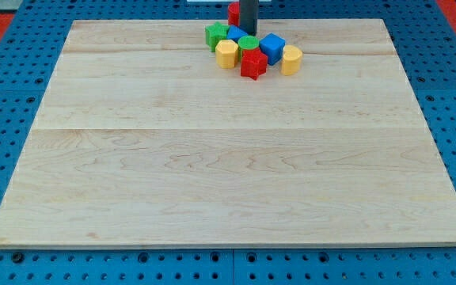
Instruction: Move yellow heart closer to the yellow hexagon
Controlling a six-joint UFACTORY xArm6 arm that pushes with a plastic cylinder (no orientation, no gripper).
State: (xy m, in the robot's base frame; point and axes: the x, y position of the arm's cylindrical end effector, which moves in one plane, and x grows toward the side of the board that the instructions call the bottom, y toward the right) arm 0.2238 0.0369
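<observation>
The blocks sit in a tight cluster at the view's top centre of the wooden board [228,158]. The yellow heart [290,59] is at the cluster's right end. The yellow hexagon [226,54] is at its left front. Between them lie a red star [253,64] and a blue cube [272,47]. My tip [248,33] comes down at the back of the cluster, just behind a green cylinder [248,43], between the two blue blocks. It is apart from both yellow blocks.
A green star [216,35] and another blue block [235,33] sit at the cluster's left back. A red block [233,13] lies at the board's top edge, left of the rod. A blue perforated table [6,95] surrounds the board.
</observation>
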